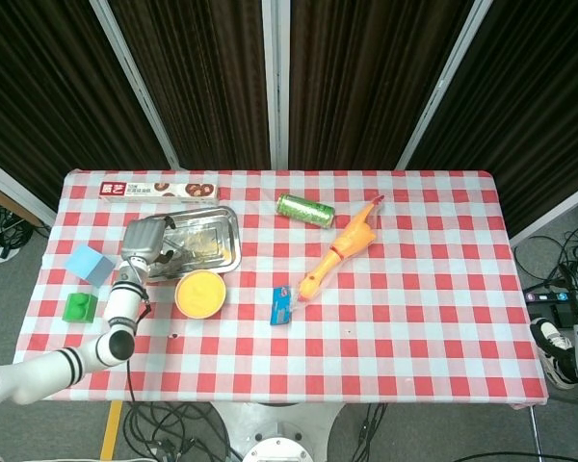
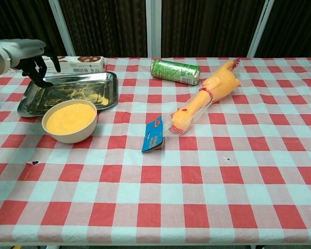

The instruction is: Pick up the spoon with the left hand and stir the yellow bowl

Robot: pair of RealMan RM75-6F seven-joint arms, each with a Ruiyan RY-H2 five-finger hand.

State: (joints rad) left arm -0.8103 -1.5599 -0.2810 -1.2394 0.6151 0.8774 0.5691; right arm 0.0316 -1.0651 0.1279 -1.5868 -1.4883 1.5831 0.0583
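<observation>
The yellow bowl (image 1: 199, 294) (image 2: 70, 121) stands on the checked cloth just in front of the steel tray (image 1: 222, 223) (image 2: 108, 83). My left hand (image 1: 144, 241) (image 2: 22, 53) hangs low over the tray's left end, its dark fingers (image 2: 39, 71) pointing down at the rim. The spoon (image 1: 180, 253) shows only as a thin dark shape in the tray by my fingers. They no longer pinch it. My right hand shows only at the right edge of the head view.
A biscuit box (image 1: 159, 190) lies behind the tray. A green can (image 1: 304, 209), a rubber chicken (image 1: 339, 250) and a small blue packet (image 1: 281, 305) lie to the right. A blue block (image 1: 88, 264) and a green block (image 1: 80, 307) sit at the left edge.
</observation>
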